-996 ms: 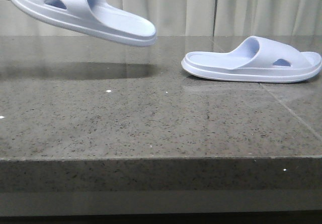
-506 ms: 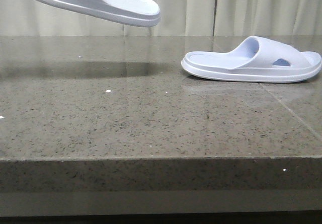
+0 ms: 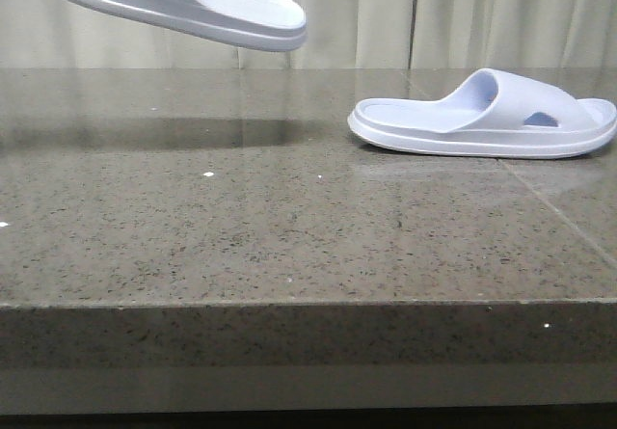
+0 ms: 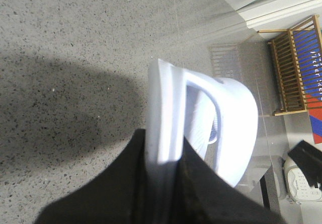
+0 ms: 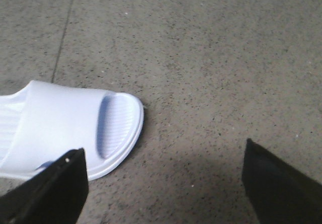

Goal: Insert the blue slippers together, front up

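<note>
A: What's on the left?

B: One blue slipper, the raised slipper [image 3: 183,3], hangs in the air above the worktop [image 3: 289,227], tilted with its free end lower and toward the middle; its shadow lies on the stone below. In the left wrist view the left gripper [image 4: 163,183] has its dark jaws clenched on the edge of that slipper's [image 4: 201,128] sole.

A: And to the right?

B: The resting slipper [image 3: 482,116] lies flat on the worktop, sole down, strap up, well apart from the lifted one. The right wrist view shows it [image 5: 65,128] on the stone, with the right gripper [image 5: 163,183] above the worktop beside it, its jaws spread wide and holding nothing.

A: Any containers?

B: None on the worktop. A wooden slatted rack [image 4: 297,65] stands beyond it; what it holds I cannot tell.
</note>
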